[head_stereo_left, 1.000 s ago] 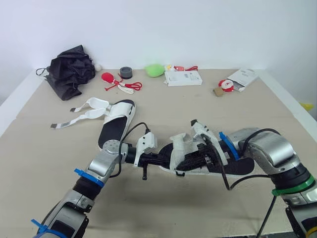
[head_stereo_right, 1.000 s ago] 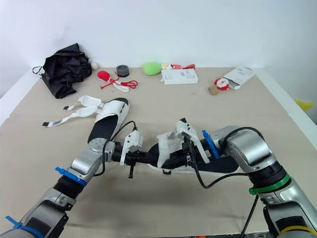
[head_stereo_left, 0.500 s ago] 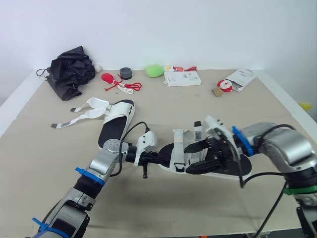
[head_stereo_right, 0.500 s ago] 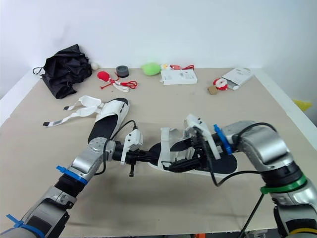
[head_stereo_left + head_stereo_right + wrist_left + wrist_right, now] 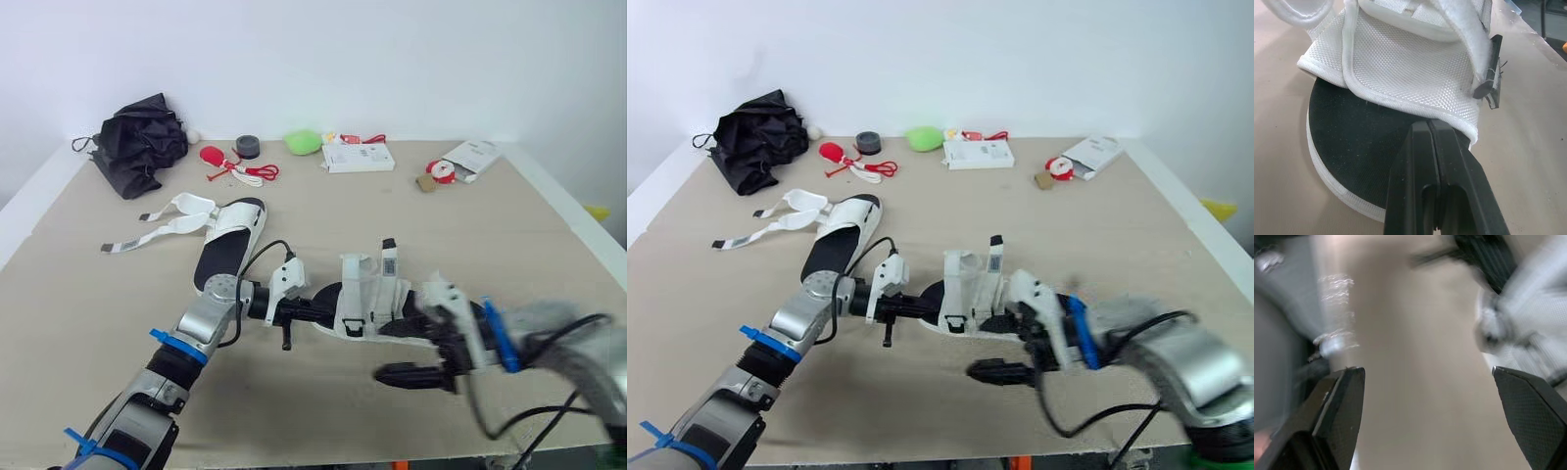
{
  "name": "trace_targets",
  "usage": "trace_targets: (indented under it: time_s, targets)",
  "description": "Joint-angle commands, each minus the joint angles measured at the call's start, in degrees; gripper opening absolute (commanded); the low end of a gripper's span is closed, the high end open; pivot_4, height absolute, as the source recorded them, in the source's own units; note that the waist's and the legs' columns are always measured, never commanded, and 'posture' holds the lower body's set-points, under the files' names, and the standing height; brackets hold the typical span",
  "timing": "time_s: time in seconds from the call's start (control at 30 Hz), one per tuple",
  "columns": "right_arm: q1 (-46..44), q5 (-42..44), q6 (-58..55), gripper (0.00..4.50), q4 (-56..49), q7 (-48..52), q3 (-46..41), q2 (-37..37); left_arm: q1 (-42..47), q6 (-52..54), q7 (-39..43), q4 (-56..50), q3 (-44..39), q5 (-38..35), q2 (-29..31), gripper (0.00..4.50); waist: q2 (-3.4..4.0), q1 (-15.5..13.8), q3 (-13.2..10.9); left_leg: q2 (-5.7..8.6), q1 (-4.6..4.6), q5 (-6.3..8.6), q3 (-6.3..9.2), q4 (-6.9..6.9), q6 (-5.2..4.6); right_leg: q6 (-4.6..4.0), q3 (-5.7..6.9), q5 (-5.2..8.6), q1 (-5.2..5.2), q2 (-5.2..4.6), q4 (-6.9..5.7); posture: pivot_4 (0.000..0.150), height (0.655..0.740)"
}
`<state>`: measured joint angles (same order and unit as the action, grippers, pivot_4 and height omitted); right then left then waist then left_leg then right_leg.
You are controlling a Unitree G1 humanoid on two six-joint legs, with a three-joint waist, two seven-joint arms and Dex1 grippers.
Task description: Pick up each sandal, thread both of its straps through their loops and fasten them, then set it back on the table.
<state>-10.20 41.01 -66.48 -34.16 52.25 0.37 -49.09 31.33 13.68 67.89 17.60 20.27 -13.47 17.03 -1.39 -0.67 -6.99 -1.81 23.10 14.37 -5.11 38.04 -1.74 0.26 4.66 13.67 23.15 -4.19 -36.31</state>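
R hand [image 5: 1426, 372] pulled off sandal [image 5: 367, 294], fingers apart, L hand [image 5: 1430, 128] pinching toe

Bare table [image 5: 470, 225] separates the middle sandal [image 5: 358, 294] from the far white box [image 5: 360, 156] and the left sandal [image 5: 230, 245].

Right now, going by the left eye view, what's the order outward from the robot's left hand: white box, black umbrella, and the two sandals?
1. Sandal with upright straps, right at the left hand.
2. Other sandal, straps spread, behind and leftward.
3. White box, back middle.
4. Black umbrella, back left corner.
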Motion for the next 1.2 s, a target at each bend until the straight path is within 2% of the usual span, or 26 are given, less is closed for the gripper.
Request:
trace_targets:
  time_s: [0.03, 0.2, 0.53, 0.83, 0.93, 1.2]
  targets:
    - [-1.27, 3.82, -5.40, 4.46, -2.78, -6.41, -5.93, 2.04, -2.32, 1.62, 0.40, 5.58, 3.68, 4.47, 1.24, 0.00, 0.05, -0.02, 0.00, 0.04, 0.01, -0.01, -0.04, 0.00, -0.02, 0.14, -0.04, -0.10, 0.00, -0.02, 0.00, 0.150, 0.7400]
    - [-1.90, 5.30, -8.04, 4.46, -2.70, -11.40, -7.52, 3.93, -1.03, 0.74, 1.33, 7.33, 4.04, 4.80, 0.66, 0.00, -0.05, -0.02, -0.03, 0.04, 0.01, -0.01, -0.02, 0.00, -0.04, 0.13, -0.01, -0.10, -0.01, 0.00, 0.02, 0.150, 0.7400]
    - [-2.85, 15.72, -11.70, 4.46, -5.83, -14.67, -11.27, 5.95, -0.26, -0.37, 1.78, 9.20, 3.98, 5.10, -0.30, 0.00, -0.09, -0.02, -0.04, 0.07, 0.04, -0.06, 0.01, 0.00, -0.11, 0.20, 0.00, -0.12, -0.02, 0.01, 0.04, 0.150, 0.7400]
    - [-6.71, 14.53, -12.10, 4.46, -0.94, -18.66, -4.96, 7.30, -0.51, -0.28, 1.37, 9.08, 3.58, 5.01, -0.28, 0.00, -0.09, 0.00, -0.05, 0.09, 0.10, -0.06, 0.04, 0.00, -0.13, 0.23, 0.01, -0.14, -0.01, 0.01, 0.11, 0.150, 0.7400]
    - [-7.63, 13.71, -11.50, 4.46, -0.38, -18.76, -4.10, 6.51, -0.66, -0.16, 1.15, 8.83, 3.44, 4.97, -0.16, 0.00, -0.10, 0.00, -0.05, 0.09, 0.11, -0.08, 0.04, 0.00, -0.16, 0.23, 0.02, -0.14, -0.01, 0.02, 0.10, 0.150, 0.7400]
    - [-4.83, 17.48, -10.63, 4.46, -2.05, -15.29, -10.01, 1.21, -1.34, 0.28, 1.21, 8.07, 3.28, 4.84, 0.57, 0.00, -0.12, -0.02, -0.07, 0.09, 0.13, -0.09, 0.05, -0.02, -0.17, 0.28, 0.02, -0.16, -0.01, 0.00, 0.14, 0.150, 0.7400]
